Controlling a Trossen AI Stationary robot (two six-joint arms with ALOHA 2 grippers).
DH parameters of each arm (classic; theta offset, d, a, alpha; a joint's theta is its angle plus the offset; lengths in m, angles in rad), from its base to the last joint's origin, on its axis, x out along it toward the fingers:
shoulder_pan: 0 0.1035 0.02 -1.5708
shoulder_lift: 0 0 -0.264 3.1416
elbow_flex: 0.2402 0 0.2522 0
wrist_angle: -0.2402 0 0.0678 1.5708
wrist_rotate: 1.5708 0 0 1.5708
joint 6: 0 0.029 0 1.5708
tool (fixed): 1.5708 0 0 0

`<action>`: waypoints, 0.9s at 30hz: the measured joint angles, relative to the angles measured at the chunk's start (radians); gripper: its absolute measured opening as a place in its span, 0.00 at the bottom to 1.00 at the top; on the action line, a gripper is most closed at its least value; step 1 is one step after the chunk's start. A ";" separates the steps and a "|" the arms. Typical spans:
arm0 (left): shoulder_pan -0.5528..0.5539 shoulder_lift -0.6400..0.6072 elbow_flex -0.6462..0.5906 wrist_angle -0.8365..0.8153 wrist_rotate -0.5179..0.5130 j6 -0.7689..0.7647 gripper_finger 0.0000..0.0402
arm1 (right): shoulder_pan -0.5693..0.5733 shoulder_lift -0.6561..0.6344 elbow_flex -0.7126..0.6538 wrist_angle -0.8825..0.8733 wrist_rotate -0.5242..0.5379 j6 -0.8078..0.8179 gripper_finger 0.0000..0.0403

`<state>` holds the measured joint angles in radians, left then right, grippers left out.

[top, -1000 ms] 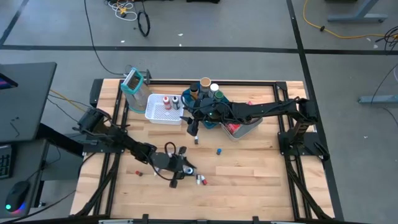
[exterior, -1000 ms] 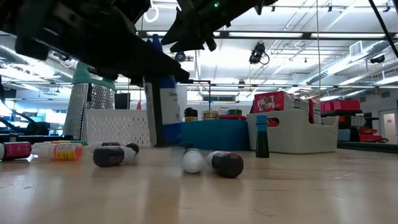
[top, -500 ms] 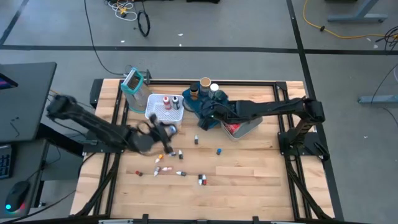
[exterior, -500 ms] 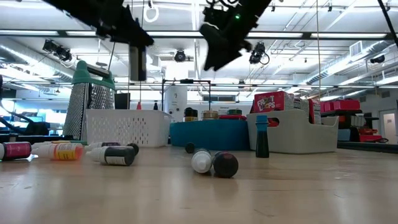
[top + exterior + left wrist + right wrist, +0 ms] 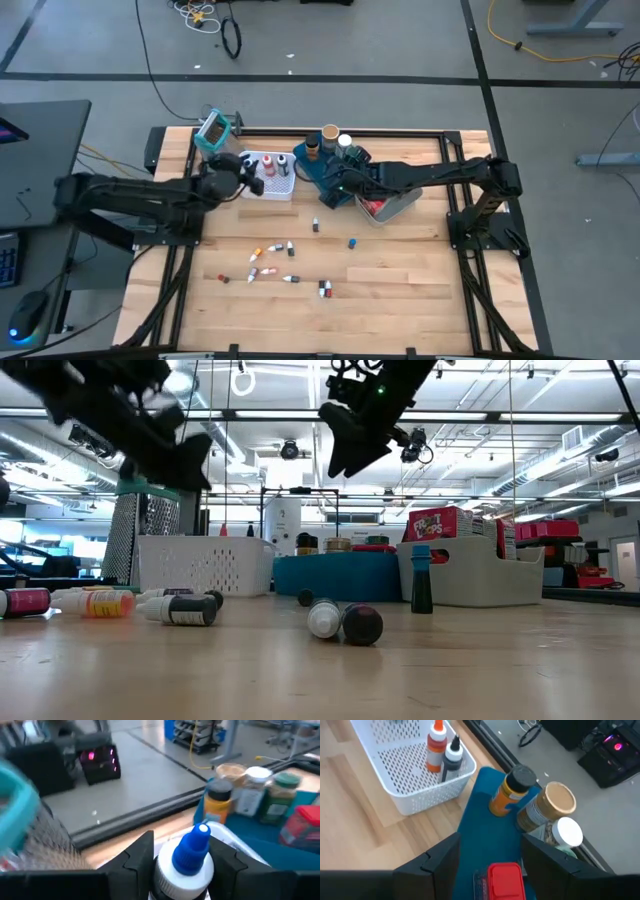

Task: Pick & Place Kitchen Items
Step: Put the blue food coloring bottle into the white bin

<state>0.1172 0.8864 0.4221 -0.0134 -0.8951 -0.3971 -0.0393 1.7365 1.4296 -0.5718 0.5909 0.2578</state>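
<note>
Right tool [image 5: 489, 851]: fingers spread, above blue tray [image 5: 485, 830]
Tray: red tin [image 5: 505, 879], black-capped jar [image 5: 511, 789], tan-lidded jar [image 5: 547, 805], white-lidded jar [image 5: 566, 833]
White basket [image 5: 410, 767]: orange bottle [image 5: 436, 751] beside black-tipped dark bottle [image 5: 452, 756]
Basket position: on table [image 5: 355, 837]

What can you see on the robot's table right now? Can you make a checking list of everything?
Surface: wooden table, bare in places.
Job's things: small bottles lie scattered on the wood; a blue-capped bottle stands upright; two bottles stand in the white mesh basket; jars and a red tin sit on the blue tray.
Clutter: metal grater with teal handle at the table's back corner.
Grippers: left gripper holds a blue-capped bottle over the basket; right gripper is open above the tray.
Cables: loose cables on the floor.
Surroundings: grey floor, a desk beside the left arm.
</note>
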 joint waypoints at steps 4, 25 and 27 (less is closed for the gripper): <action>0.089 0.057 -0.115 0.188 0.015 -0.043 0.37 | 0.000 0.000 0.000 0.005 0.003 -0.008 0.53; 0.303 0.350 -0.215 0.558 0.208 0.124 0.47 | -0.001 0.000 0.000 0.163 -0.005 -0.144 0.53; 0.306 0.351 -0.215 0.563 0.208 0.117 0.47 | -0.001 0.000 0.000 0.161 -0.005 -0.145 0.53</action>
<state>0.4232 1.2369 0.2066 0.5491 -0.6871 -0.2797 -0.0402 1.7363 1.4296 -0.4113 0.5858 0.1127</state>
